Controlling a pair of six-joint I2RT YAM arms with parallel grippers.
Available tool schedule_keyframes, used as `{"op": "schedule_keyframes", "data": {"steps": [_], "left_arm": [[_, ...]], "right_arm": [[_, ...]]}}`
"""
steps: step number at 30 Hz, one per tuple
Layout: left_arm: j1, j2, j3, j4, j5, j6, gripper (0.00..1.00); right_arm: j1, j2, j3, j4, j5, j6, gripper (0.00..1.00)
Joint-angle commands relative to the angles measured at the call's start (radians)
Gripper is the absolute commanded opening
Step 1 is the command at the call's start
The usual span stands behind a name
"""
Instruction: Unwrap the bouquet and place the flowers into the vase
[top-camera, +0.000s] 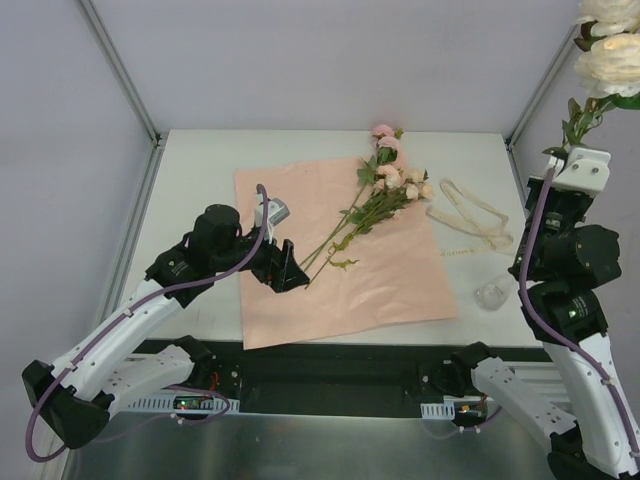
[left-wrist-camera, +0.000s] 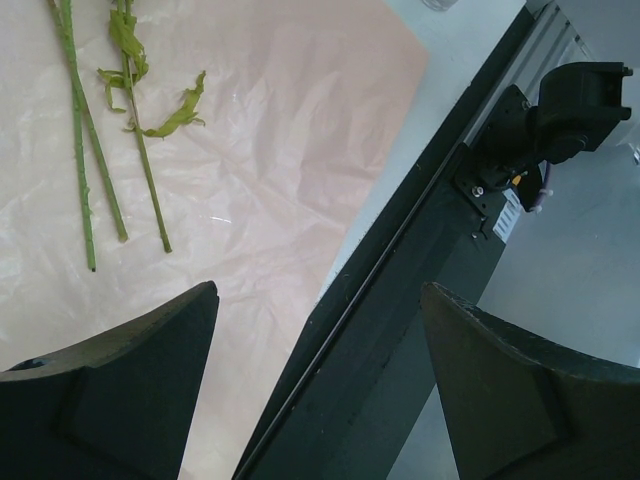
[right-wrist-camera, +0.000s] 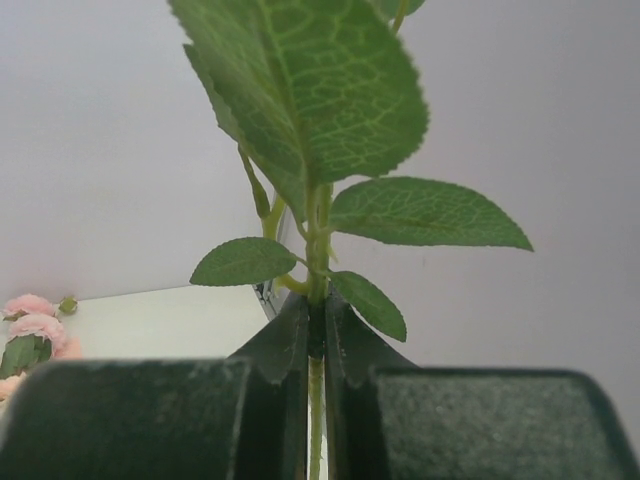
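grey walls (top-camera: 300, 60) box in a white table (top-camera: 200, 170) with pink paper (top-camera: 390, 275) spread flat. flowers (top-camera: 385, 190) lie on the paper, vase (top-camera: 493, 294) off its right edge. left claw (top-camera: 285, 270) gapes above the paper; right claw (top-camera: 565, 150) pinches a raised stem (right-wrist-camera: 316, 300).

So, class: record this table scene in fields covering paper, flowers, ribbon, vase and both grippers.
paper: sheet of pink wrapping paper, spread flat on the white table
flowers lying: bunch of pink and cream roses on green stems, across the sheet
ribbon: loose cream ribbon, on the table right of the sheet
vase: small clear glass vase, no flowers in it, beyond the sheet's right edge
left gripper: open, over the sheet near the stem ends
right gripper: shut on a leafy green stem with cream roses, held upright high up
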Motion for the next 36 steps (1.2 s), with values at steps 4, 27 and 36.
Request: {"op": "schedule_keyframes", "data": {"steps": [4,27,36], "left_arm": [[-0.006,0.012,0.001,0.028,0.011,0.021,0.81],[-0.006,0.061,0.012,0.042,0.032,0.004,0.81],[-0.006,0.106,0.026,0.043,0.023,-0.004,0.81]], "right_arm": [[-0.032,-0.119,-0.173,0.176,-0.034,0.046,0.00],[-0.135,-0.286,-0.447,0.121,0.101,0.215,0.36],[-0.139,-0.312,-0.333,-0.216,0.138,0.388,0.76]]}}
